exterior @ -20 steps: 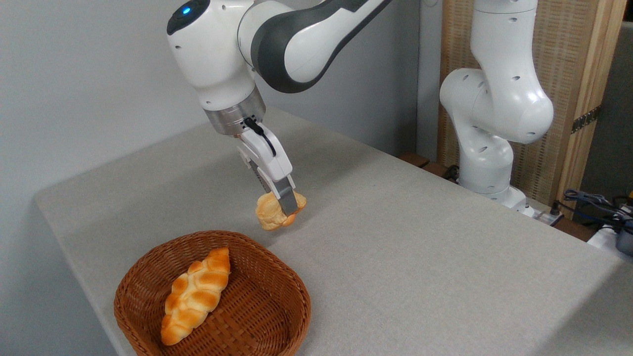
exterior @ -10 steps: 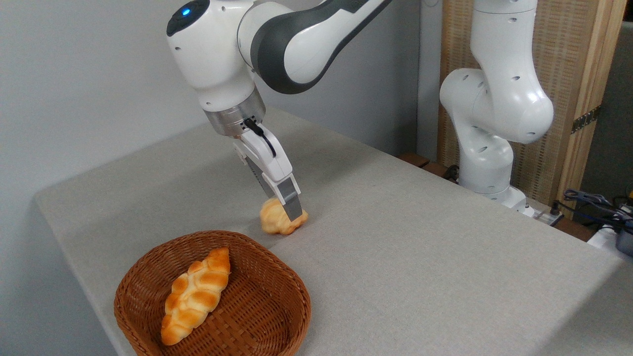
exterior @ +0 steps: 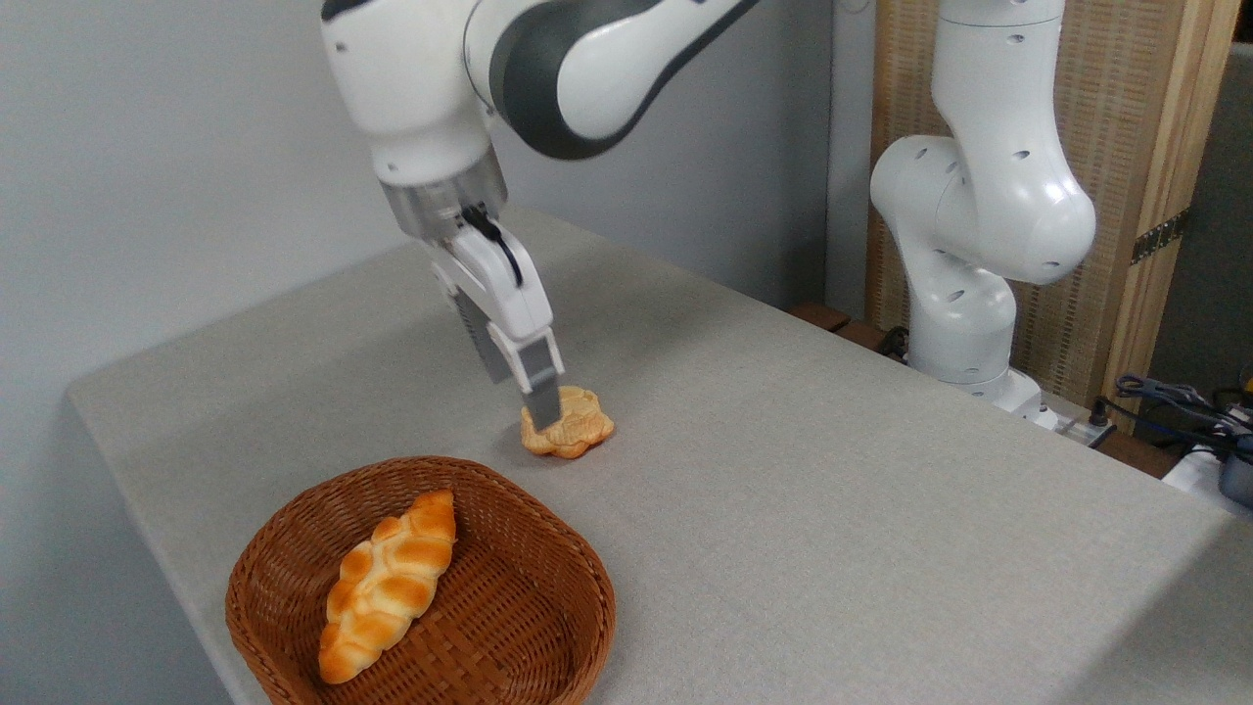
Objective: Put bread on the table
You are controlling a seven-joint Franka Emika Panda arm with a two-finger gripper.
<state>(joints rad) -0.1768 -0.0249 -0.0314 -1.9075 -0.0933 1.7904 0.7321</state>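
The bread (exterior: 568, 435) is lying flat on the table (exterior: 832, 490), base down, just beyond the basket (exterior: 421, 587) at roughly its 1 o'clock. It is sitting clear of the basket rim, with bare fabric showing between the two.

The gripper (exterior: 544, 411) is hanging tilted over the bread, its tip overlapping the bun's upper left edge at about 10 o'clock. The near finger is showing more plainly than the far one; the jaws are wide open, but whether the fingers are pressing on the bread or merely standing over it cannot be told. The bread itself is appearing to rest on the fabric under its own weight.

The loaf (exterior: 388, 586) is lying inside the basket, running from about 1 o'clock to 7 o'clock across the weave. The arm's base (exterior: 969, 323) is standing at the table's far right edge, at about 2 o'clock from the bread.
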